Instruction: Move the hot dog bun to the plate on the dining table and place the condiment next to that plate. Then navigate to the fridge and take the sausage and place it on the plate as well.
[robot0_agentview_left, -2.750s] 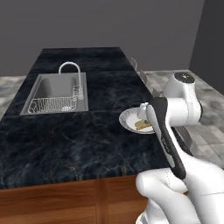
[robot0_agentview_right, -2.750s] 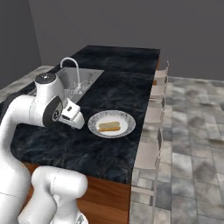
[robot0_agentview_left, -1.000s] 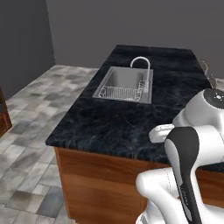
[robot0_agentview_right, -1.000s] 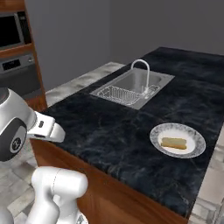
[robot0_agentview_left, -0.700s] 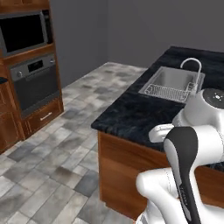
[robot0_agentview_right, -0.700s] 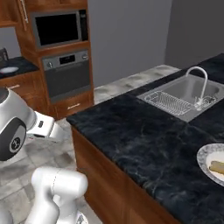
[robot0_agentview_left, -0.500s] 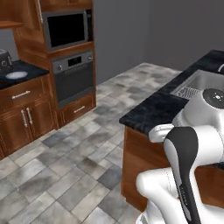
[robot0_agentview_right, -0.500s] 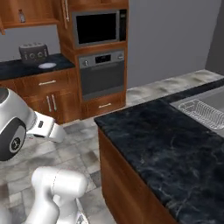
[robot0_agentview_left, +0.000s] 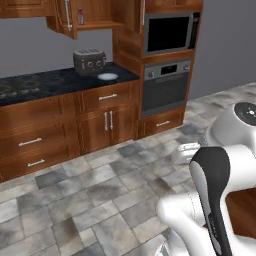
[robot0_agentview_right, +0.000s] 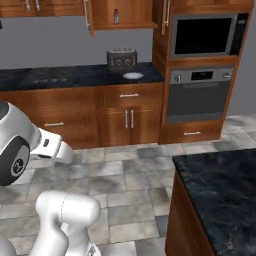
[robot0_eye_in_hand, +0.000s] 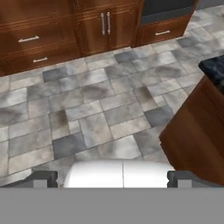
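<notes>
- Gripper (robot0_eye_in_hand: 112, 178) hangs over the tiled floor (robot0_eye_in_hand: 100, 109), fingers wide apart, holding nothing.
- Condiment (robot0_agentview_right: 116, 16) stands on the open shelf (robot0_agentview_right: 122, 23) at 12 o'clock, above the toaster (robot0_agentview_right: 122, 59).
- Dining table (robot0_agentview_right: 220, 190) corner at 4 o'clock.

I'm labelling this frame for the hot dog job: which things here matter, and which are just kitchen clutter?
Job: condiment on the open cupboard shelf; dining table.
Just there: toaster; small plate on the counter; microwave; oven.
</notes>
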